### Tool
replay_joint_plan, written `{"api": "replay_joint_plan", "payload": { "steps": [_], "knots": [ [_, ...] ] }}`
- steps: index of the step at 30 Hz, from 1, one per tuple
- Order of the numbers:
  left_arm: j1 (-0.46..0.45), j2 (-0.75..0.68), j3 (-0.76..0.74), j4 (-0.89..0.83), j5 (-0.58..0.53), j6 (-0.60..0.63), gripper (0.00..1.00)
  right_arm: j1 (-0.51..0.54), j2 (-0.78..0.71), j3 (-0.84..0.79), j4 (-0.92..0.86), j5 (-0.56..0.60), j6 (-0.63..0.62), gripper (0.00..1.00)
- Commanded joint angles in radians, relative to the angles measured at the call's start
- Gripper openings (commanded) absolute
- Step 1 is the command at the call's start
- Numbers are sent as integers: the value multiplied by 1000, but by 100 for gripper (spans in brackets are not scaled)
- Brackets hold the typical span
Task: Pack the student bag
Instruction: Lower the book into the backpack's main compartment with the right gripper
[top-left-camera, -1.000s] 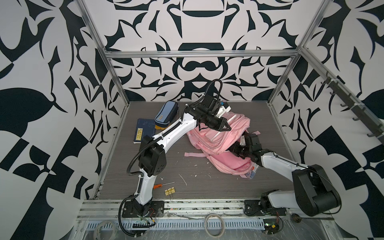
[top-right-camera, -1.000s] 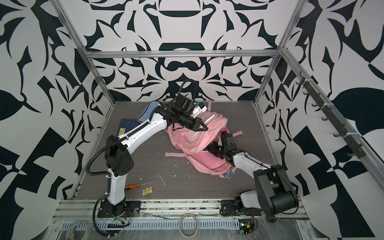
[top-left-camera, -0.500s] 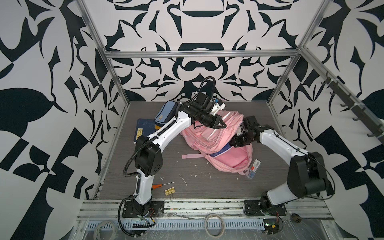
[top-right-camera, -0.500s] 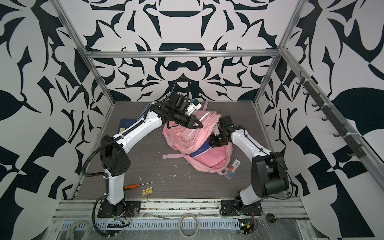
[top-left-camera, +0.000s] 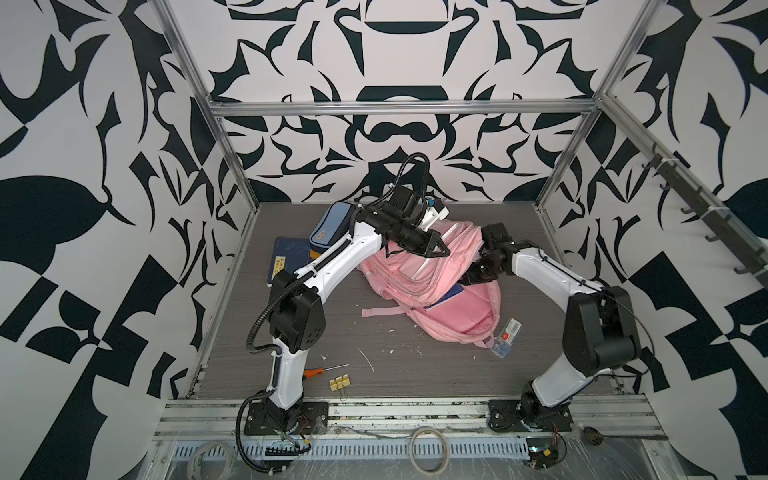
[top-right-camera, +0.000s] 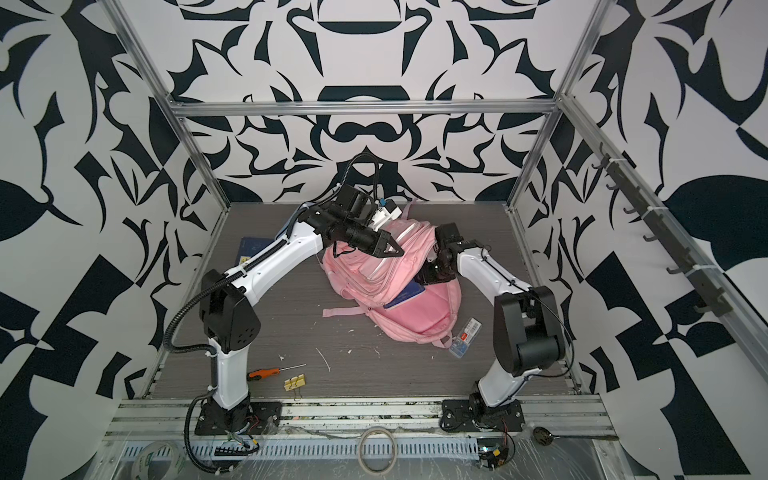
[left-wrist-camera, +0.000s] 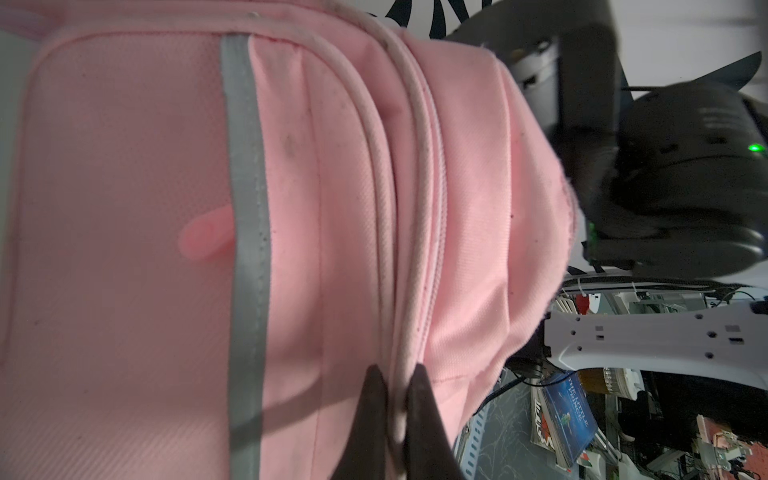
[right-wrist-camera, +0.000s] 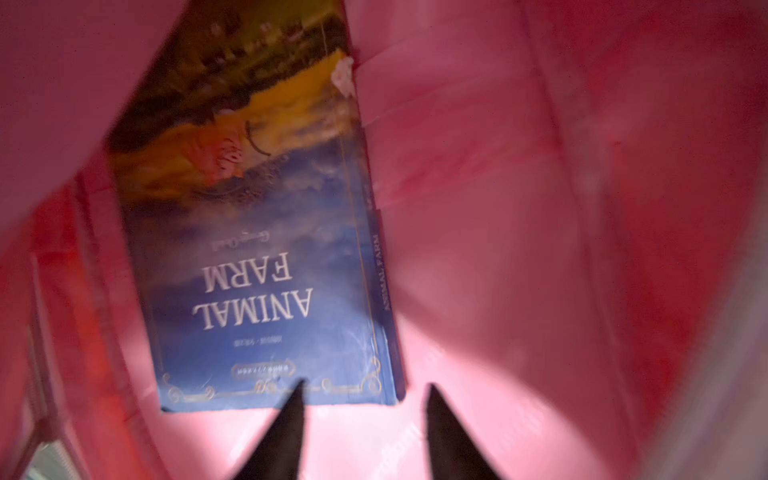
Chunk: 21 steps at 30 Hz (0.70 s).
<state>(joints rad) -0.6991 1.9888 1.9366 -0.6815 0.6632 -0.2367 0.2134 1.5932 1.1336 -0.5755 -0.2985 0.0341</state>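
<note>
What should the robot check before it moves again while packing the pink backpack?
1. Left gripper shut on the student bag rim, holding it up: ok.
2. Animal Farm book lying inside the bag: ok.
3. Right gripper open: ok.
4. Right gripper clear of that book: cannot tell; one fingertip overlaps its edge in the right wrist view.
5. Blue pencil case packed: not ok, it lies on the table outside the bag.
6. Dark blue book packed: not ok, it is also on the table.
</note>
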Motion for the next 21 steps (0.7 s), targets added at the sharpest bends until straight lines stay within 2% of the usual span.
{"api": "replay_joint_plan", "payload": {
  "steps": [1, 4, 7, 12, 21],
  "knots": [
    [14, -37, 5, 21, 55, -10, 0, 0, -136, -57, 60, 27, 84, 66],
    [28, -27, 13, 32, 63, -25, 0, 0, -244, -132, 69, 49, 188, 67],
    [35, -17, 29, 30, 68, -24, 0, 2, -326, -210, 69, 4, 333, 64],
    [37, -3, 44, 34, 84, -28, 0, 17, -423, -404, 235, -22, 587, 62],
    [38, -2, 17, 69, 111, -47, 0, 28, -237, -423, 477, -12, 676, 61]
  ]
}}
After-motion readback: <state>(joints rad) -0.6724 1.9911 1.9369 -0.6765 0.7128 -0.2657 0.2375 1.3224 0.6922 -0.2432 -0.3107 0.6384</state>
